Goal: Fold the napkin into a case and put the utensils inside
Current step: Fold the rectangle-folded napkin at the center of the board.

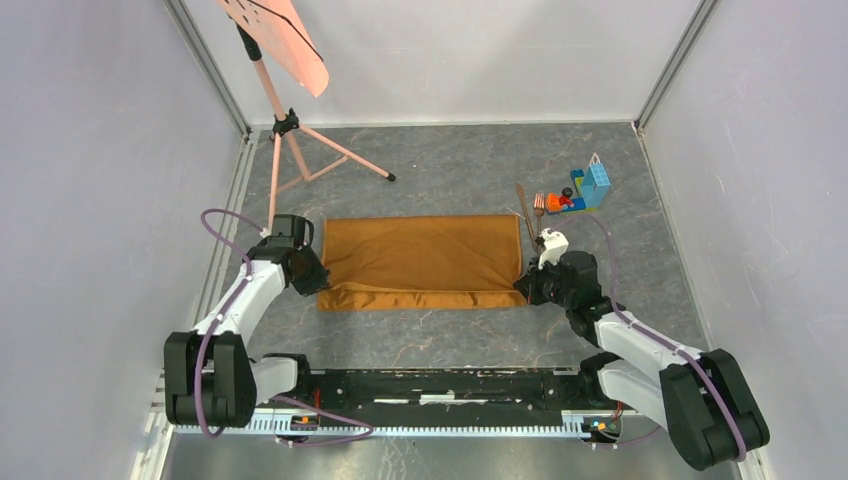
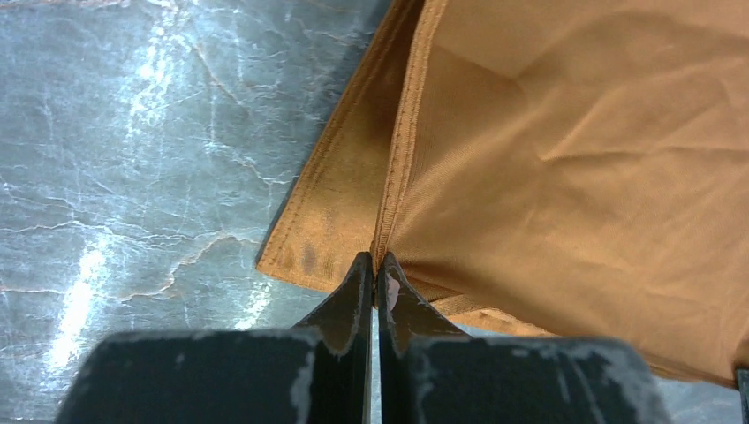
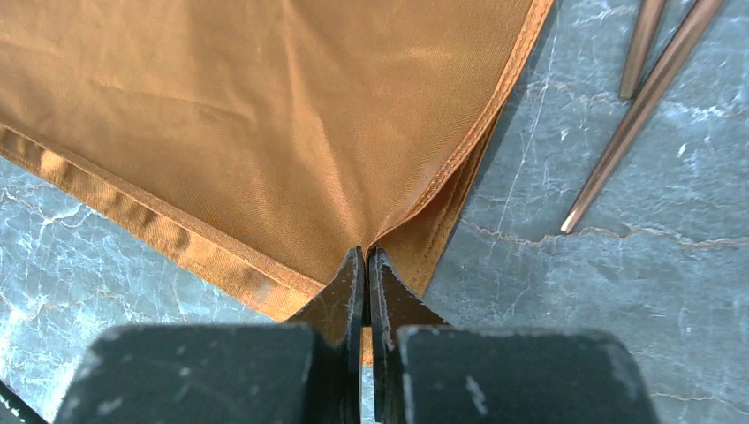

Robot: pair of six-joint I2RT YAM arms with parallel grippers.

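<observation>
The orange-brown napkin (image 1: pixel 425 260) lies folded in half as a wide rectangle in the middle of the table. My left gripper (image 1: pixel 312 272) is shut on the napkin's upper layer at its near left corner (image 2: pixel 393 212). My right gripper (image 1: pixel 525 285) is shut on the upper layer at the near right corner (image 3: pixel 415 221). The two dark utensils lie just past the napkin's far right corner: a knife-like stick (image 1: pixel 525 208) and a small fork (image 1: pixel 540 210). Their handles show in the right wrist view (image 3: pixel 631 115), to the right of the cloth.
A pile of colourful toy bricks (image 1: pixel 582 190) sits right of the utensils. A salmon-pink sheet on a tripod stand (image 1: pixel 285 120) stands at the far left. Grey walls close in three sides.
</observation>
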